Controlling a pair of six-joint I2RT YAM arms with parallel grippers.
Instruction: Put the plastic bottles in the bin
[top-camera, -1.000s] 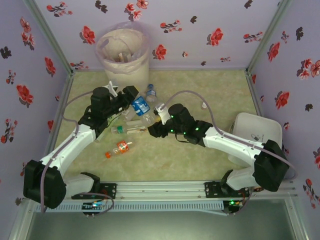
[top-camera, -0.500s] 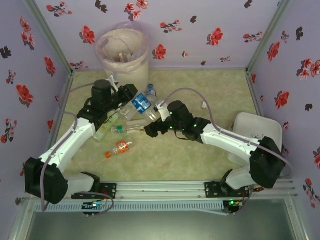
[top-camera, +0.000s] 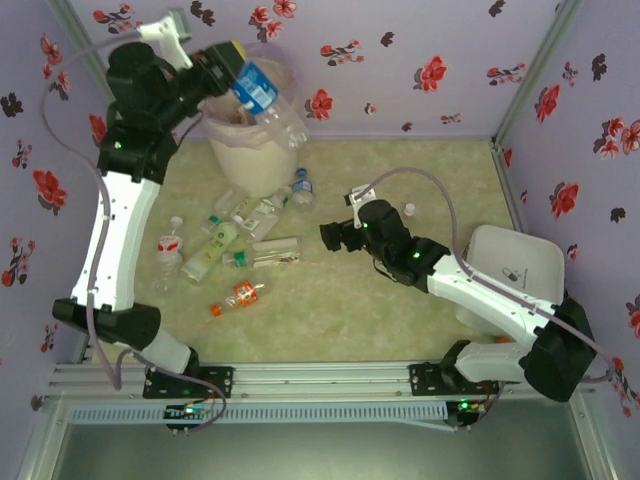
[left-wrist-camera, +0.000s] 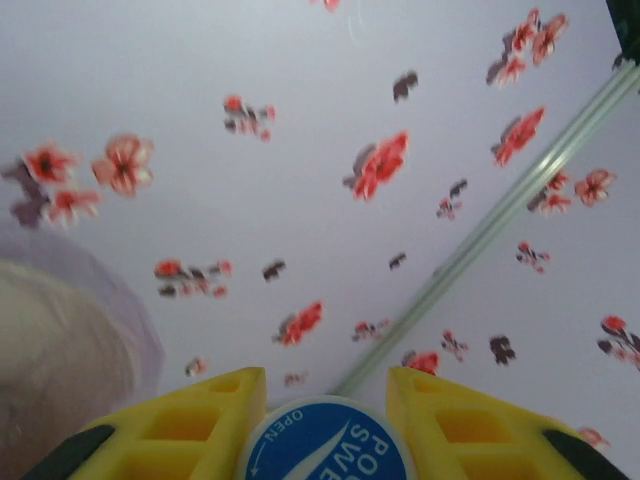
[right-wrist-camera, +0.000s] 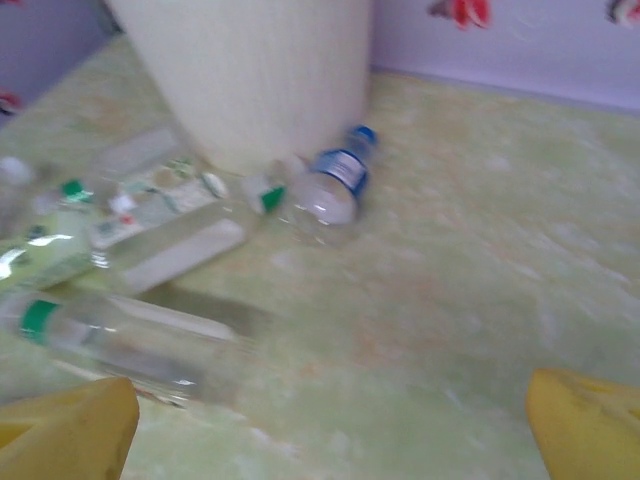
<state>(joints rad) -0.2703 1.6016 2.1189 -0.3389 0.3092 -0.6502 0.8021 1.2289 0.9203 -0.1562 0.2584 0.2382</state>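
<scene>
A clear, ribbed plastic bottle (top-camera: 262, 95) with a blue label is clamped in the left gripper (top-camera: 222, 60), raised over the rim of the bin (top-camera: 252, 150). In the left wrist view its round blue end (left-wrist-camera: 325, 445) is pinched between the yellow fingers (left-wrist-camera: 215, 405). The bin is a tall, round, cream-white bucket lined with a thin pinkish bag. The right gripper (top-camera: 332, 236) hangs low over the table with its jaws spread wide and nothing between them.

The other bottles (top-camera: 240, 235) lie scattered on a pale green, marbled mat (top-camera: 420, 170) by the bin's foot. One, blue-capped (right-wrist-camera: 335, 185), lies just beside the bin's wall (right-wrist-camera: 250, 70). An orange-labelled one (top-camera: 240, 294) lies apart, nearer the bases. These are blurred in the right wrist view, and some seem crushed. Lilac walls (top-camera: 400, 60) printed with red flowers enclose the table.

A second ago the blue-labelled bottle was in the air above the others, with both grippers at it. It has since been lifted, and the right gripper has been drawn back.
</scene>
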